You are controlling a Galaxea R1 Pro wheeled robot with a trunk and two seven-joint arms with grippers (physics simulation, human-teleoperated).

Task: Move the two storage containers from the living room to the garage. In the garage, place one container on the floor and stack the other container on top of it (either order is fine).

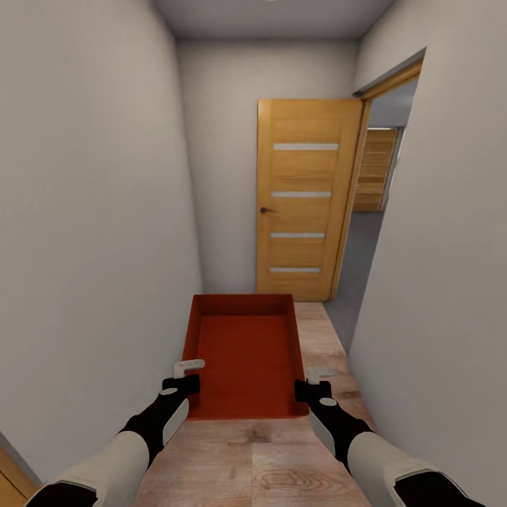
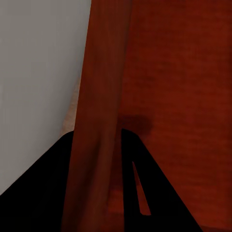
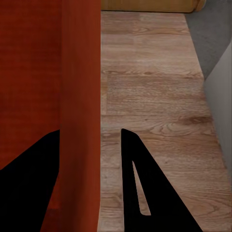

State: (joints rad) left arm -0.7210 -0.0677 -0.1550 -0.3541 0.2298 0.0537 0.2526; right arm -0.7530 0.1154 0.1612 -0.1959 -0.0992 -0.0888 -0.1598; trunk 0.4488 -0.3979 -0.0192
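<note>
Orange-red storage container [image 1: 244, 352], smooth-walled, rectangular, clamped by both grippers.

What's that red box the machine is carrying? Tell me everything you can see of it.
The storage container is an orange-red, open-topped rectangular bin with smooth walls and a faintly ribbed flat bottom, looking like plastic. It is empty and held level, lengthwise ahead of the robot, above a wood-plank floor in a narrow hallway. The left gripper clasps its left wall and the right gripper its right wall, each wall running between the jaws in the wrist views.
</note>
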